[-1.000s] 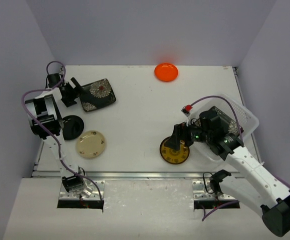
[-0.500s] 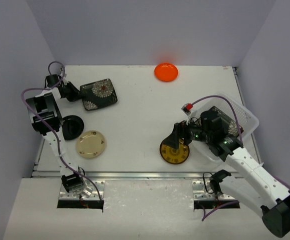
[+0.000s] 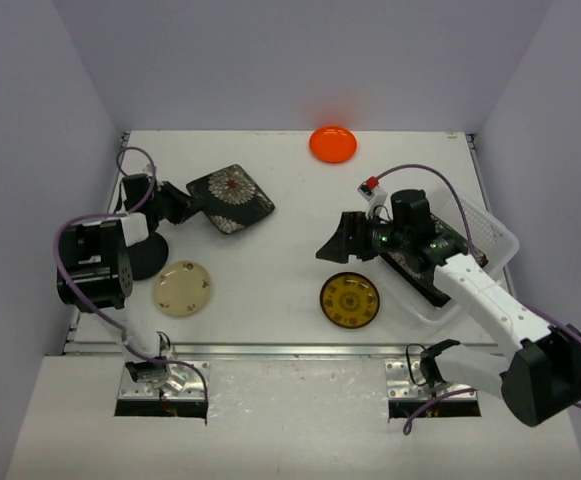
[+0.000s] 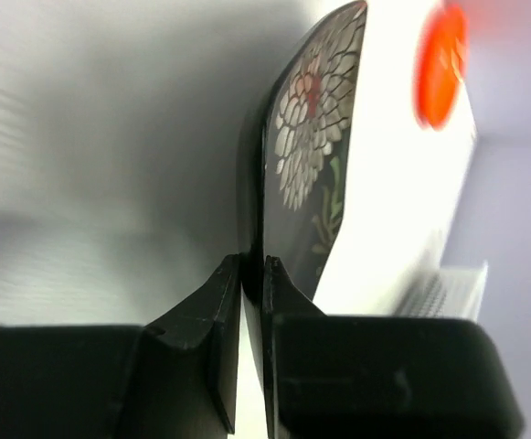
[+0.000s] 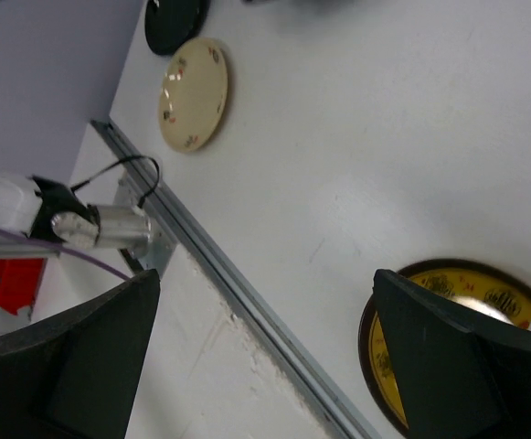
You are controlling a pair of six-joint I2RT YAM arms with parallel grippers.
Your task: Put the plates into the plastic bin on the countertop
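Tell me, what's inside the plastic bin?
A dark plate lies in the plastic bin, and only parts of it show. The right arm stretches over the rest, so any other plates in there are hidden.

No text, label, brand, number or sign can be read in any view. The yellow plate (image 3: 350,299) has small dark marks around its centre, but they are too small to read as writing.
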